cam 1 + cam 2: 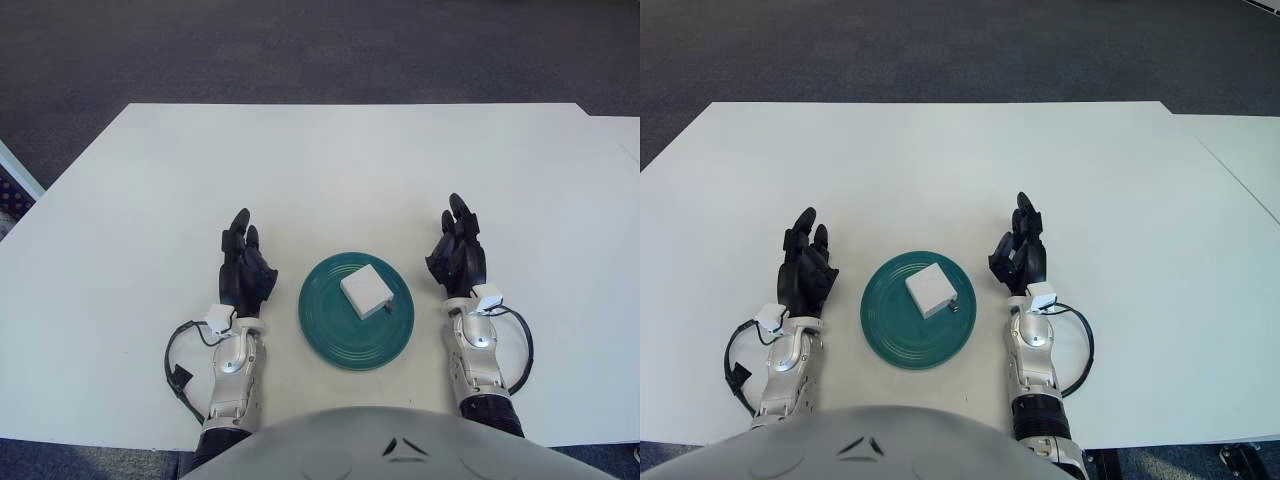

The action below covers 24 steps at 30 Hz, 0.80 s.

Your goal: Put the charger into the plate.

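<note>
White table [330, 160] fills most of what I see, with dark carpet [300, 50] beyond its far edge; my own grey chest [370, 445] cuts off the near edge and hides where both forearms begin. At the far left a sliver of something pale-edged pokes in, too cropped to identify.

My left hand [245, 272] shows just left of the plate, apart from it, black fingers [238, 228] pointing away from me, loosely extended and holding nothing. Whether the palm touches the table I cannot tell. A thin black cable [185, 355] loops out from that wrist.

Next comes the green plate [330, 340], round, sitting on the table close to my body. My charger [364, 290] (a small white block) lies inside it, on the far right part of the dish, wholly within the rim. It is nearly square, so a long axis is hard to call; its sides sit turned diagonally to the table edges. A small dark bit shows at its near right corner, facing the near right, but it is too small to say whether that is the prongs.

My right hand [456, 262] shows just right of the plate, not touching it, fingers relaxed and pointing away, holding nothing. Another cable [522, 345] loops at this wrist.
</note>
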Each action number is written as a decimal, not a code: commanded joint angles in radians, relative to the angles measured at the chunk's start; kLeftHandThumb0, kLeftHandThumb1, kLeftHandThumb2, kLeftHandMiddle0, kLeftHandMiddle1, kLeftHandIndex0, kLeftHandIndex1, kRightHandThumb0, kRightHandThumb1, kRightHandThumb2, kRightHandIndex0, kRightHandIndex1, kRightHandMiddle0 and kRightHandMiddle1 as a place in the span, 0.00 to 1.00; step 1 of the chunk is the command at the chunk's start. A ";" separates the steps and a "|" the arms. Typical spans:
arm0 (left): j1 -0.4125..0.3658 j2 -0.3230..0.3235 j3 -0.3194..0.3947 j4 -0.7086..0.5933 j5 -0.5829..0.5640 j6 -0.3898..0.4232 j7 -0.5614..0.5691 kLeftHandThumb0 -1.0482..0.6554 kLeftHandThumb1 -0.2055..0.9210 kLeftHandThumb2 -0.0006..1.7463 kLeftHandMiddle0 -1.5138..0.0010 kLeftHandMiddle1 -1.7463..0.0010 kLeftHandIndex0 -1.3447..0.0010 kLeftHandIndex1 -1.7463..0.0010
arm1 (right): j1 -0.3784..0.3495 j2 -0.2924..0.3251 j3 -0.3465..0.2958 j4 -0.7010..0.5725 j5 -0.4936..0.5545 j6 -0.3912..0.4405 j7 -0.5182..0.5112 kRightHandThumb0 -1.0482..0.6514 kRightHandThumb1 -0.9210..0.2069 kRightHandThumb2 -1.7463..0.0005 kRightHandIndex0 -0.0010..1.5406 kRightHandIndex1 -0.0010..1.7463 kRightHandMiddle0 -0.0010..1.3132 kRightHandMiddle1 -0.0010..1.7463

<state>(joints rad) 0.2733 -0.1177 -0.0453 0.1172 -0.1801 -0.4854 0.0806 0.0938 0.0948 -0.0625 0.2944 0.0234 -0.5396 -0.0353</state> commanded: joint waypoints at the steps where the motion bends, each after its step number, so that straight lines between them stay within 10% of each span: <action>1: 0.080 -0.055 -0.016 -0.008 -0.021 0.041 -0.006 0.00 1.00 0.53 0.86 0.99 1.00 0.69 | 0.103 0.063 0.016 0.071 0.048 -0.012 0.011 0.02 0.00 0.45 0.08 0.01 0.00 0.23; 24: 0.253 -0.008 -0.123 -0.320 0.199 0.383 0.082 0.01 1.00 0.54 0.84 0.99 1.00 0.67 | 0.247 -0.012 0.105 -0.216 -0.038 0.206 0.023 0.08 0.00 0.46 0.08 0.00 0.00 0.19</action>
<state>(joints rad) 0.4808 -0.1205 -0.1655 -0.1968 0.0347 -0.1861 0.1740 0.2887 0.0967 0.0369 0.0727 0.0010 -0.4143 -0.0099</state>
